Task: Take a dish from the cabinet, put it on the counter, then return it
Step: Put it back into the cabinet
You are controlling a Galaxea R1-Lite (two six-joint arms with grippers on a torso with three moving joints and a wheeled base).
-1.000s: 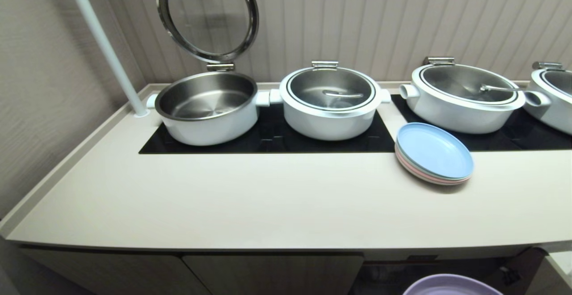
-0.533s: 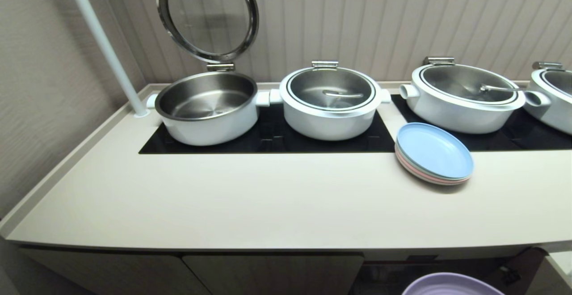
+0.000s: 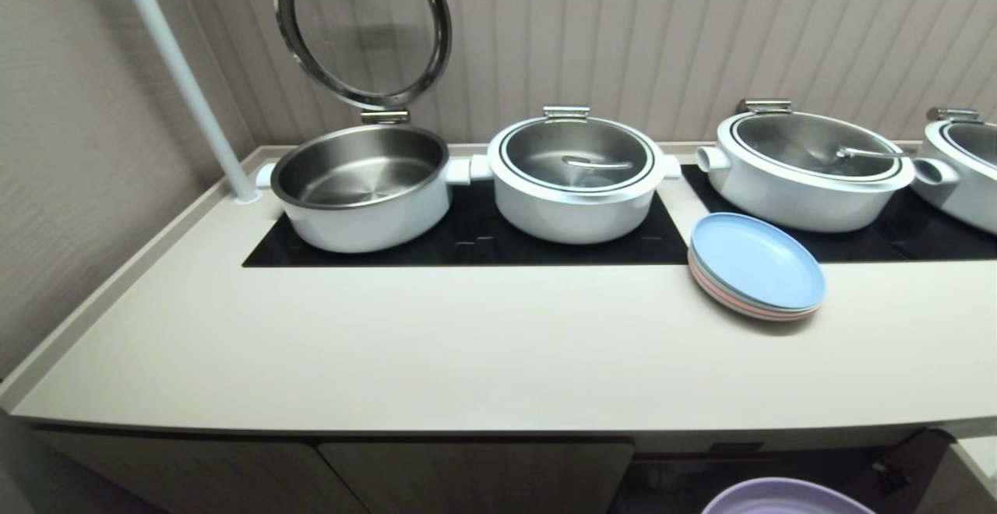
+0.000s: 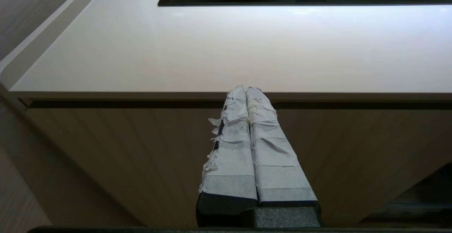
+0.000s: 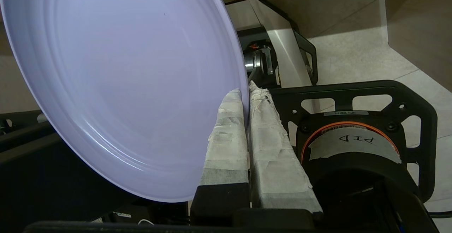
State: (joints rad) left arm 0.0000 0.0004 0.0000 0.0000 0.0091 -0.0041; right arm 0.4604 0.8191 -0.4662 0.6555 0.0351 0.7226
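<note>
Judging from how little has shifted over the last second, the dish (image 5: 116, 84) is taken to be held still outside the cabinet (image 3: 467, 475), its rim pinched between the right gripper (image 5: 247, 97) jaws, while the left gripper (image 4: 247, 91) jaws are pressed together, idle below the bench edge.

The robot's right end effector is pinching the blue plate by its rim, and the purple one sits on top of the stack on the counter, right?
Swapped. The right wrist view shows the right end effector pinching the purple dish by its rim. The head view shows the blue plate topping the stack on the counter.
</note>
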